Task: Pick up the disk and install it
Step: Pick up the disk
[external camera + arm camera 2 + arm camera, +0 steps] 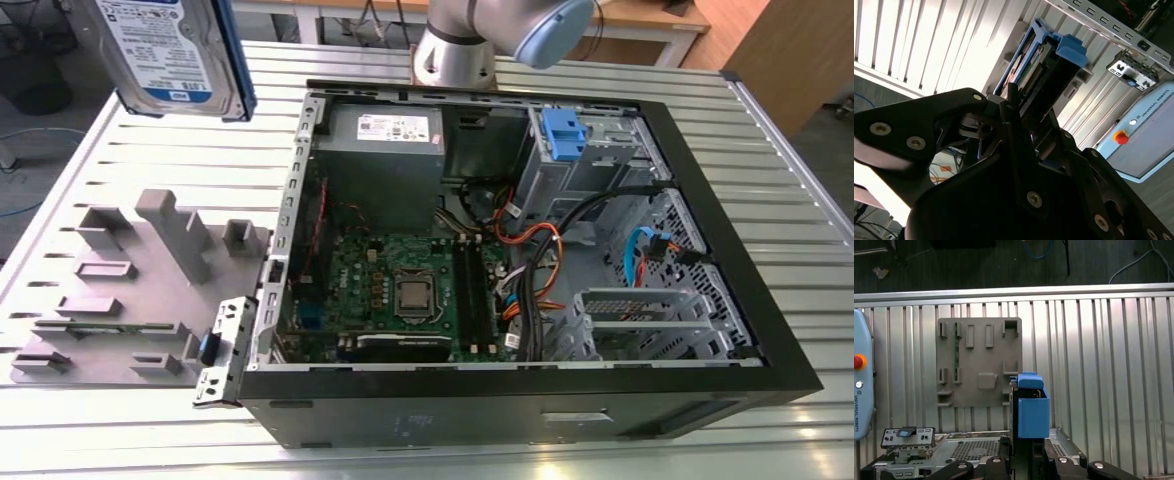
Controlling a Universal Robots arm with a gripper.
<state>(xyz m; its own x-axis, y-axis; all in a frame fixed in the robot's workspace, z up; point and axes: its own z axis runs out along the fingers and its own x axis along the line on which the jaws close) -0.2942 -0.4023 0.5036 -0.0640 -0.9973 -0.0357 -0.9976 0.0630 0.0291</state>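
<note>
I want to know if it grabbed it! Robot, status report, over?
Hand shut on the disk, held up off the table. Disk not yet in the open computer case. Nothing touching the disk but the hand.

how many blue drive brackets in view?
2: one on the disk held up at the exterior view's upper left, one in the drive cage of the open PC case. Others may be hidden.

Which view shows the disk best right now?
The exterior view: the disk shows its labelled face, aloft at that view's upper left. The second wrist view shows the disk end-on and foreshortened; the first wrist view, mostly its blue bracket.
</note>
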